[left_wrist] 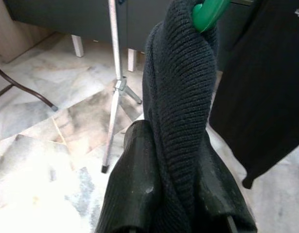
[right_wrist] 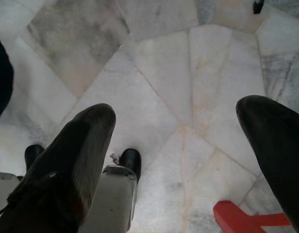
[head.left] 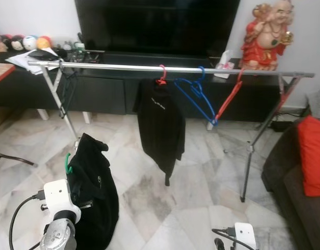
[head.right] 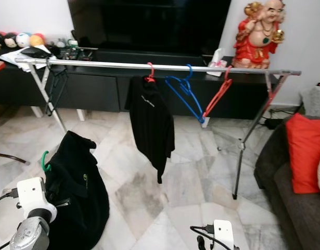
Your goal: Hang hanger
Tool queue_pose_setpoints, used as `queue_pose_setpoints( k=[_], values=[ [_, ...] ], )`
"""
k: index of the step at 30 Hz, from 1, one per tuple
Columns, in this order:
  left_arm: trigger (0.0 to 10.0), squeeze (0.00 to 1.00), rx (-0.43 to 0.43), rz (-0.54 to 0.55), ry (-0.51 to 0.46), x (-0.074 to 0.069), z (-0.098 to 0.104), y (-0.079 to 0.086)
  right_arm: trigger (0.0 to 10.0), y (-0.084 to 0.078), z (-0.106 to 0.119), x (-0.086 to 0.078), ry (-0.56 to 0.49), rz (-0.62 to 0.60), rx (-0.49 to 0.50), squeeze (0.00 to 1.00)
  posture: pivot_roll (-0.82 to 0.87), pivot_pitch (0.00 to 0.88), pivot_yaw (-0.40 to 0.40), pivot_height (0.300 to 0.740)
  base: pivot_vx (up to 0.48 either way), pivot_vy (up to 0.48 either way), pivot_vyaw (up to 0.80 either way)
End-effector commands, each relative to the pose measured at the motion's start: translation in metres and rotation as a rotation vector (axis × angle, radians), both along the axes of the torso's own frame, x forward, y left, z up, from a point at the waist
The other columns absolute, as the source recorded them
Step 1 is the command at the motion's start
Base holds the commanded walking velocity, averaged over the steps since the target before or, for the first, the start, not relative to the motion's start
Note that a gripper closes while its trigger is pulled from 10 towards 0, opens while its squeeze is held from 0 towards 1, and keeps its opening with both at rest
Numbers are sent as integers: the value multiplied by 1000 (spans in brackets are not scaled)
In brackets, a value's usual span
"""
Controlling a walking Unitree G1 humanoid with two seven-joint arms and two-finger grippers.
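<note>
Ribbed knit garment (left_wrist: 181, 97), glossy plastic hanger (left_wrist: 207, 12), polished marble floor (head.left: 191, 198).

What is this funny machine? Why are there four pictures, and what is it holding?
It is a walking robot with two arms. Two pictures come from cameras in its head, looking down at a living room. The other two come from cameras on its wrists, looking along its black fingers.

The left gripper pinches a black garment that sits on a green hanger. The right gripper is open, holds nothing, and points at the marble floor.

Ahead stands a silver clothes rail. On it hang a black shirt on a red hanger, an empty blue hanger and another empty red hanger. The robot's job is to hang its hanger there too.
</note>
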State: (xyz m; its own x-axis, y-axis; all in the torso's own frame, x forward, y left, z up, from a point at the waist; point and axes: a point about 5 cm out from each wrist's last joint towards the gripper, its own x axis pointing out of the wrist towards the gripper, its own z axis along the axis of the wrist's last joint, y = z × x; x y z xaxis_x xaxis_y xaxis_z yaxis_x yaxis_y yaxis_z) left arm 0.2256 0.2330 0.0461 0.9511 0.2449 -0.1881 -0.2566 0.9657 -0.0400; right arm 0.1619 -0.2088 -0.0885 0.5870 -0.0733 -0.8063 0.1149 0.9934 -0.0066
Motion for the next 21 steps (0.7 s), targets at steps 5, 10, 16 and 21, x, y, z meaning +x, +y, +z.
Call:
queue_pose_setpoints(
  k=[5,10,16,21],
  values=[
    [10000,0,-13,-14,-29,5,6,-1,10000,0,0,0,0,3,2,0,-27,0,-51,740,0,0,0],
    [10000,0,-10,-25,-25,7,7,-1,10000,2,0,1,-1,15,2,0,-23,0,-48,740,0,0,0],
    [10000,0,-8,-35,-26,7,7,-2,10000,3,-1,-1,7,20,-1,0,-20,0,-46,740,41,0,0],
    [10000,0,-7,-52,-25,7,7,-5,10000,4,-2,-2,9,23,2,0,-22,0,-45,740,273,0,0]
  ],
)
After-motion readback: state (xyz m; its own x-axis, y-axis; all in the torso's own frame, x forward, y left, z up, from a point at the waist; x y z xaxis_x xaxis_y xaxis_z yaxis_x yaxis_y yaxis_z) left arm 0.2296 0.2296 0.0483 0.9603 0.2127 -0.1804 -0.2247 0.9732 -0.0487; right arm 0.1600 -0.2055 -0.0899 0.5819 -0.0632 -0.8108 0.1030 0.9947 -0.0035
